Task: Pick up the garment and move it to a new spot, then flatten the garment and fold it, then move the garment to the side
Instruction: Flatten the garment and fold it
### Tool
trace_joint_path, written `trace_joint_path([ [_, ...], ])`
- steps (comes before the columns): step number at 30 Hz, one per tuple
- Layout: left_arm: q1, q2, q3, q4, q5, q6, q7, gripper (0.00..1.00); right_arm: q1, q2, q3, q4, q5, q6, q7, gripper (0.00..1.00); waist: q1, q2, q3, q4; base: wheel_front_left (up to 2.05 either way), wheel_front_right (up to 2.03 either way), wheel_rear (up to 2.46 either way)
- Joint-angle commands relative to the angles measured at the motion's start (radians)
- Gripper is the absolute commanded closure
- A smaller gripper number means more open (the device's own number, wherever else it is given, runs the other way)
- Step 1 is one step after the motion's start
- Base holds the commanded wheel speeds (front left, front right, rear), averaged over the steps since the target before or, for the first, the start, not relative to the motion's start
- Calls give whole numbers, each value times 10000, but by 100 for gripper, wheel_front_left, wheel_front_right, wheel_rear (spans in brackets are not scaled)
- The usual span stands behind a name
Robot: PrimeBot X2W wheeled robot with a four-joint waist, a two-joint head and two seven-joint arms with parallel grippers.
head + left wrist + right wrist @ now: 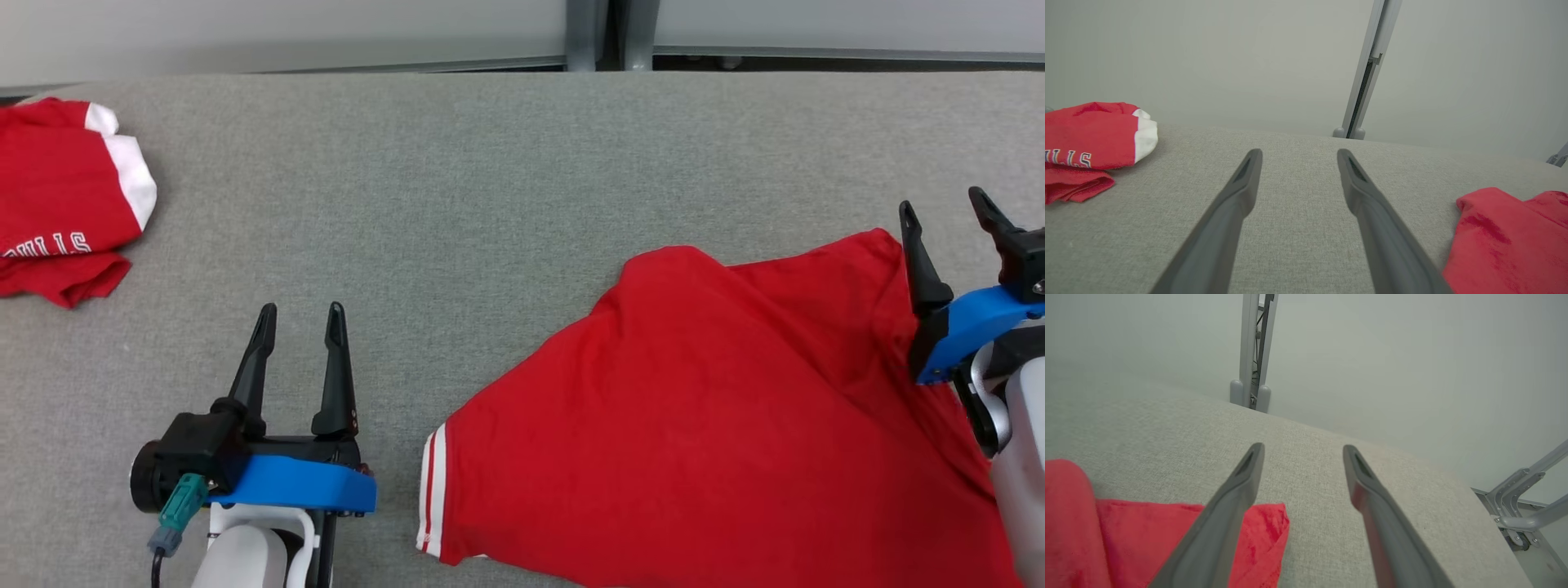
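Observation:
The garment (702,408) is a red shirt with white stripes at one sleeve hem, spread loosely over the right front of the grey table (490,204). My right gripper (947,208) stands open over the shirt's far right corner, nothing between its fingers. In the right wrist view that corner (1265,531) lies under my left finger (1229,514). My left gripper (302,314) is open above bare table, left of the shirt's striped hem. In the left wrist view the shirt's edge (1502,232) lies to the right of my open left gripper (1298,155).
A second red garment (65,204) with white cuffs and white lettering lies folded at the table's far left edge, also seen as the folded red garment (1090,139) in the left wrist view. A grey post (608,33) stands behind the table against a pale wall. A metal frame (1523,506) sits off the right end.

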Motion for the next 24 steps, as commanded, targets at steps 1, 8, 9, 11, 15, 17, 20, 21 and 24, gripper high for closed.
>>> trace_joint_path([
  [1,-117,36,-24,-50,-34,46,2,0,-230,-95,56,302,1,-3,22,0,-1,0,298,299,0,0,0],
  [8,-326,36,-171,-103,-145,151,2,0,-713,-192,343,2164,252,-3,75,0,-1,0,642,561,0,0,0],
  [9,-356,36,-186,-108,-155,167,2,0,-789,-190,368,2411,290,-3,43,0,-1,0,670,581,0,0,0],
  [11,-407,37,-232,-108,-187,207,2,0,-938,-222,415,2874,320,-3,43,0,-1,0,709,616,0,0,0],
  [15,-456,37,-260,-92,-234,234,2,0,-1239,-175,651,3543,565,-3,-57,100,-1,0,739,638,0,0,0],
  [17,-471,36,-244,-94,-211,240,2,0,-1482,-248,724,3619,662,-3,-370,100,-1,0,730,597,0,0,0],
  [20,-433,37,-253,-75,-232,260,2,0,-1775,-209,781,3667,887,-3,-697,100,-1,0,679,516,0,0,0],
  [21,-413,37,-248,-59,-230,249,2,0,-1872,-191,801,3653,987,-3,-779,100,-1,0,660,492,0,0,0],
  [24,-385,37,-229,-28,-219,223,2,0,-2242,-323,897,3503,1116,-3,-951,100,-1,0,609,418,0,0,0],
])
